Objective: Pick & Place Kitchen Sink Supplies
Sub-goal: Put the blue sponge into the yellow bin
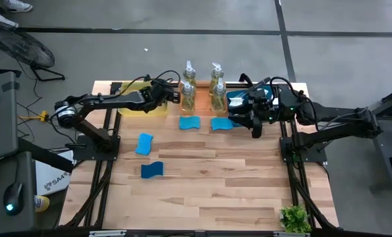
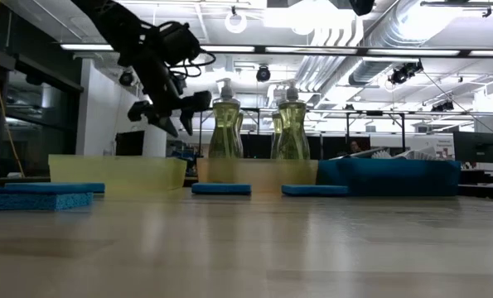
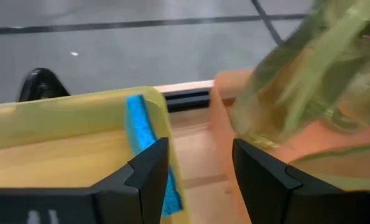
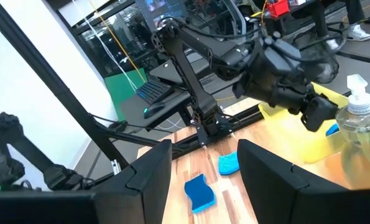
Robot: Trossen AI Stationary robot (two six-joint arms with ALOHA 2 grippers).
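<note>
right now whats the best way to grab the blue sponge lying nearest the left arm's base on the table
Probably from straight above, closing across its short width. That sponge lies flat on the bare wood table, slightly angled, apart from the other loose sponge nearer the front, so nothing crowds either long edge. It sits too low for a side approach. The left gripper, open and empty by the yellow tray, is the nearer one.

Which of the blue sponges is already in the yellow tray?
Only one: the sponge standing on edge against the yellow tray wall by the left gripper. The other four sponges lie flat on the table.
</note>
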